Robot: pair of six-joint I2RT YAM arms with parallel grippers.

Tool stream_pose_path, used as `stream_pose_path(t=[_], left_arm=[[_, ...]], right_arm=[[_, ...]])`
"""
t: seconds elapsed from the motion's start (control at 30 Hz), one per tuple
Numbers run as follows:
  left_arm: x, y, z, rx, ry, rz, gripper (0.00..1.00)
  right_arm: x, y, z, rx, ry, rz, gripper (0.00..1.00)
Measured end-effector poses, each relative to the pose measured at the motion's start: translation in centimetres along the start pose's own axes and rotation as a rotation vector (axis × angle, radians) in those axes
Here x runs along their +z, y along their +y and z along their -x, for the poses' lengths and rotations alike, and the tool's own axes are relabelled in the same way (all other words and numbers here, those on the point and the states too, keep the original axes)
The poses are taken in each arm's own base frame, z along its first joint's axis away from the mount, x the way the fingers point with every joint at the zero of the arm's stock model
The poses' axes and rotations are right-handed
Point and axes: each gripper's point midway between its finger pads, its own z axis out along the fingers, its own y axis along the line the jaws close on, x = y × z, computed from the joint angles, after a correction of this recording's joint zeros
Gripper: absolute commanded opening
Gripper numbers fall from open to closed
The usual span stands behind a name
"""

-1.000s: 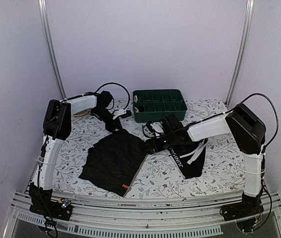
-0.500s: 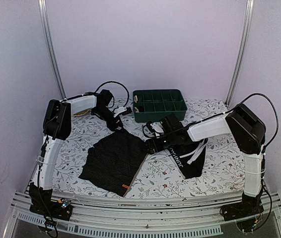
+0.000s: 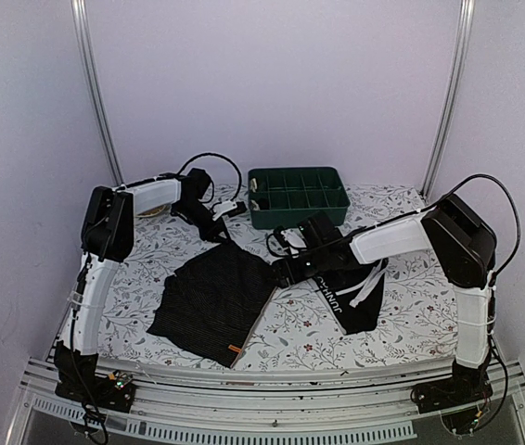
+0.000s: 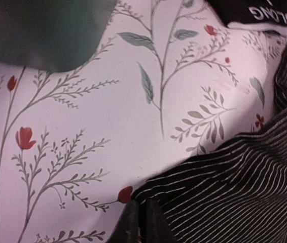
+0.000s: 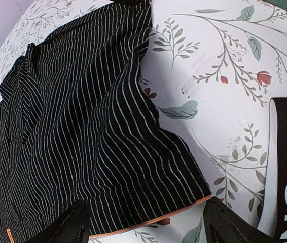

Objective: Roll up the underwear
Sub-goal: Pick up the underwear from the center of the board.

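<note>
left fingers [image 4: 133,228]: pinched narrow on far corner of striped underwear [image 3: 211,301] | right fingers [image 5: 75,225]: spread wide, holding nothing; above that pair's orange-trimmed edge | striped underwear: lies flat mid-desk [image 3: 411,320]; orange tag at near corner | lettered underwear [image 3: 355,301]: just right of it, under right arm | green tray [image 3: 298,195]: far edge

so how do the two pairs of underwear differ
The striped pair has thin white stripes and an orange tag; the lettered pair looks plain black with white waistband lettering. The striped pair lies spread out left of centre; the lettered pair lies bunched on the right, partly under the right arm. Both are black, neither rolled.
</note>
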Motion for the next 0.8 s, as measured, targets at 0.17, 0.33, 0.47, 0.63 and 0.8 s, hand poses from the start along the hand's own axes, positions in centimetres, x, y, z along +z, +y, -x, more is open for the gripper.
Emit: stream_pose_path(t=[0.17, 0.33, 0.47, 0.63, 0.8], left_arm=[[0.0, 0.0, 0.0, -0.015, -0.002, -0.001, 0.0], [0.2, 0.0, -0.1, -0.025, -0.006, -0.002, 0.0], [0.1, -0.5, -0.2, -0.035, -0.023, -0.004, 0.0], [-0.1, -0.9, -0.3, -0.04, -0.034, -0.004, 0.0], [0.0, -0.8, 0.0, -0.035, -0.046, -0.001, 0.0]], right_arm=[[0.0, -0.4, 0.0, -0.001, 0.0, -0.025, 0.78], [0.0, -0.8, 0.1, -0.001, -0.005, -0.043, 0.78], [-0.1, -1.0, 0.1, 0.0, -0.004, -0.056, 0.77], [-0.1, -1.6, 0.2, 0.008, -0.005, -0.07, 0.76], [0.4, -1.9, 1.0, 0.011, -0.017, -0.059, 0.71]])
